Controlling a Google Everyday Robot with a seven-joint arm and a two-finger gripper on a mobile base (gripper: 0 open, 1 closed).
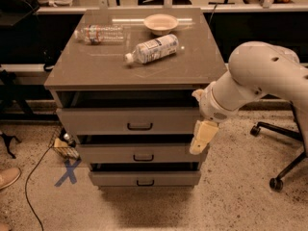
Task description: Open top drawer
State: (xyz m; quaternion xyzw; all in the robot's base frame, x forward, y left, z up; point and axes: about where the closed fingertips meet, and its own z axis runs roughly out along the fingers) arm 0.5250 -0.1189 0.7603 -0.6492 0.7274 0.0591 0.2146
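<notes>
The top drawer point(101, 120) is the widest of three grey-taupe drawers in the cabinet, with a small black bar handle point(140, 126) at its centre. It stands slightly pulled out, with a dark gap above its front. My gripper point(201, 137) hangs from the white arm point(260, 78) at the drawer front's right end, pointing down, about level with the gap between the top and middle drawers. It is to the right of the handle and apart from it.
The middle drawer point(110, 154) and the bottom drawer point(115, 178) sit below. On the cabinet top point(86, 66) lie two plastic bottles point(153, 48) point(98, 33) and a bowl point(160, 22). An office chair base point(284, 148) stands at right, and a blue X mark point(68, 171) and a cable at left.
</notes>
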